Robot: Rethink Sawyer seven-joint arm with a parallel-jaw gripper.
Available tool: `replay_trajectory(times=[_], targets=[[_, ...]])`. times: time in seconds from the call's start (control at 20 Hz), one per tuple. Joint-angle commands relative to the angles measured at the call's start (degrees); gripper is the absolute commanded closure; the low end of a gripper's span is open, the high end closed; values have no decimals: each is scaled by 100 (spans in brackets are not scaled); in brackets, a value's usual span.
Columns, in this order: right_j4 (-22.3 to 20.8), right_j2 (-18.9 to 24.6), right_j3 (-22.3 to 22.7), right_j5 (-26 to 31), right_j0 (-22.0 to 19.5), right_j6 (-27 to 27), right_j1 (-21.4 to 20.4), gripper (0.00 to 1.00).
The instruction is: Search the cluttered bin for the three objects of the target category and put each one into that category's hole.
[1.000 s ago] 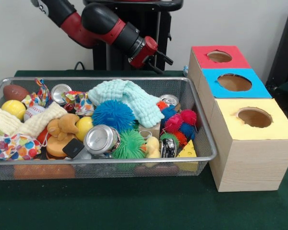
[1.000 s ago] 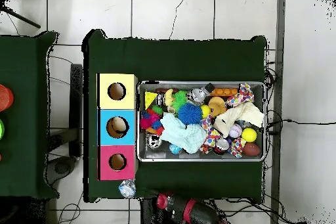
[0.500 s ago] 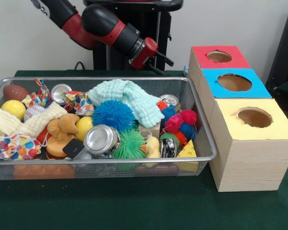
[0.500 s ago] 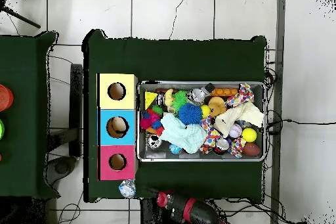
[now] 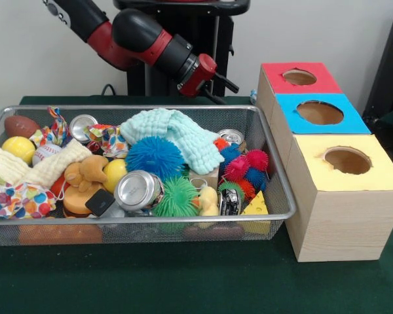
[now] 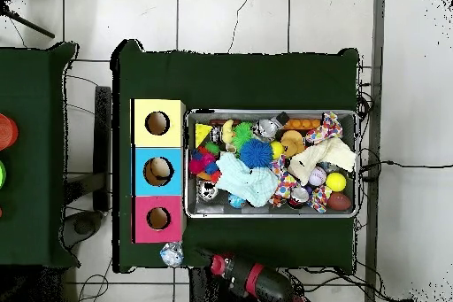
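Front view: the gripper (image 5: 221, 90), prongs spread and empty, hangs beyond the wire-mesh bin (image 5: 275, 171) at its 12 o'clock rim; no clear bottles show among the clutter, so sorting into the boxes (image 5: 344, 216) seems unfinished.

Only the arm (image 5: 144, 39) moved. In the front view its red and black forearm shifted slightly toward 2 o'clock, and the tool (image 5: 217, 84) stayed just above the bin's (image 5: 283, 196) far rim, behind the bin. In the overhead view the arm (image 6: 252, 281) slid slightly toward 11 o'clock along the surface's (image 6: 239, 77) bottom edge.
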Motion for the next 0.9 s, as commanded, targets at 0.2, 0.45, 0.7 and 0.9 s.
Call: replay_trajectory(times=[0.2, 0.45, 0.7, 0.9], targets=[[-585, -1007, -303, 420, 494, -47, 1258, 0], [-516, -967, -352, 491, 615, -121, 1392, 0], [-459, -957, -363, 590, 722, -181, 1424, 0], [-438, -931, -398, 644, 761, -226, 1451, 0]])
